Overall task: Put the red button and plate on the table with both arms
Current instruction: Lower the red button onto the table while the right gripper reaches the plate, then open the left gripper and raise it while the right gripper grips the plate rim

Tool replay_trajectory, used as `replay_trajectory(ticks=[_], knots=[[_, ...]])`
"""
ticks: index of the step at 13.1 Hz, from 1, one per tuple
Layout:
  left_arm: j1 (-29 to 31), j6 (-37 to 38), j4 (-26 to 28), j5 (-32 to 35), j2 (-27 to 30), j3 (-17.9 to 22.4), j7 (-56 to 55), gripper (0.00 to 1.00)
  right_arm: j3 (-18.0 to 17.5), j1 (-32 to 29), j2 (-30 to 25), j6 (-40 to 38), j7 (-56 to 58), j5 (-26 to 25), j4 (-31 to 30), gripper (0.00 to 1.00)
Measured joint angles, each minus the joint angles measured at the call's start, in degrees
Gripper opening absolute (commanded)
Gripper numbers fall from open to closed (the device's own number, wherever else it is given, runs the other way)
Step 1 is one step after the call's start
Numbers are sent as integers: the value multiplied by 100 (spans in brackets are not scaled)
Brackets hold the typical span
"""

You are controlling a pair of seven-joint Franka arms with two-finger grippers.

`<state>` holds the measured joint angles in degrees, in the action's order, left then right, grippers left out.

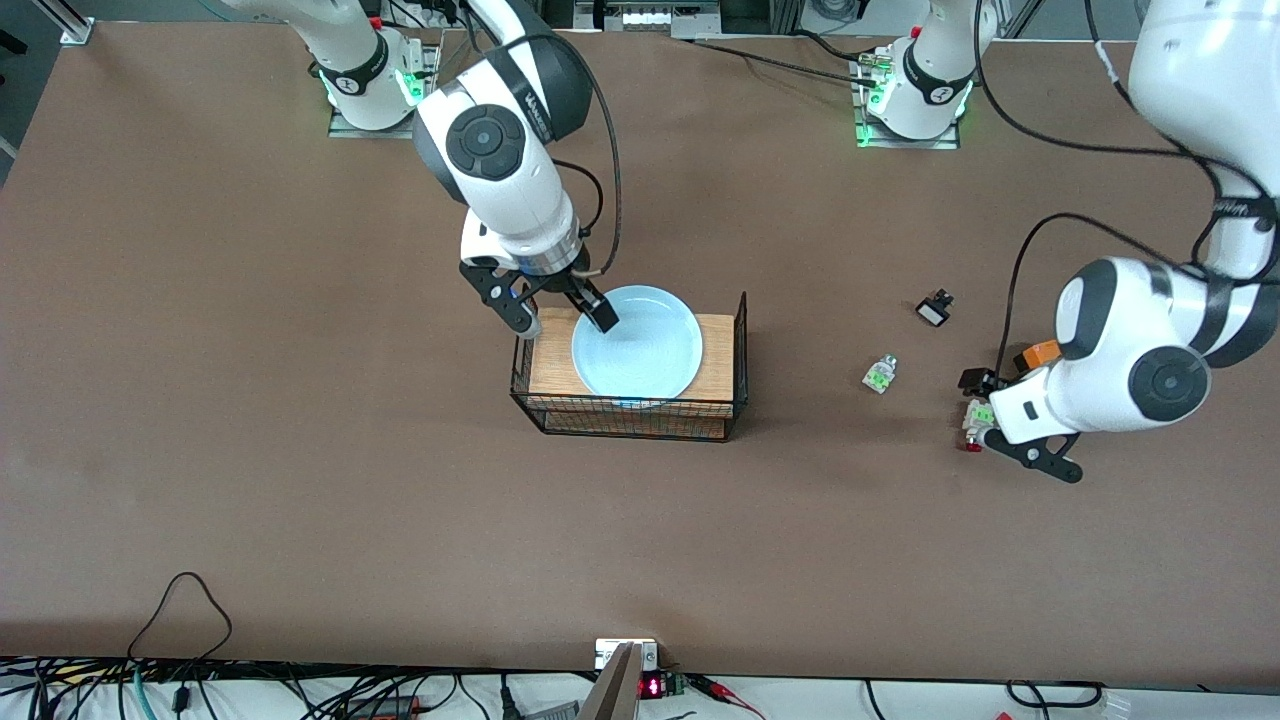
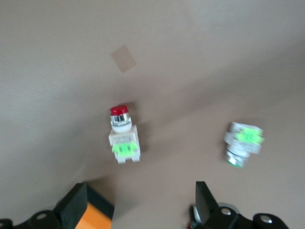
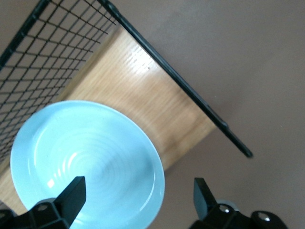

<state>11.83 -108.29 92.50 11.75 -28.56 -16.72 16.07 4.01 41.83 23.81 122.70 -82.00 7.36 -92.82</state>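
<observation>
Front view: plate (image 1: pixel 637 355) rests on wooden-topped wire rack (image 1: pixel 718 345).

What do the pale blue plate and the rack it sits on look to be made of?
The round pale light-blue plate looks like glazed ceramic, or possibly melamine: it has a glossy sheen and faint concentric rings. The rack's top board looks like light wood with visible grain, and its black grid sides look like thin coated metal wire.
</observation>
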Motion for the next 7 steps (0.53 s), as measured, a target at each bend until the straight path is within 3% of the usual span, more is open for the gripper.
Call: replay_trajectory(ticks=[4,6,7], knots=[[-13,1609,-760,-15,711,-249,-6,100,5,-11,207,48,-20,-287,5,100],[-70,1890,-1015,-192,948,-217,-116,100,6,-12,299,53,-23,-296,5,100],[-190,1962,-1028,-456,1100,-19,-285,100,6,-12,334,54,-23,-296,6,100]])
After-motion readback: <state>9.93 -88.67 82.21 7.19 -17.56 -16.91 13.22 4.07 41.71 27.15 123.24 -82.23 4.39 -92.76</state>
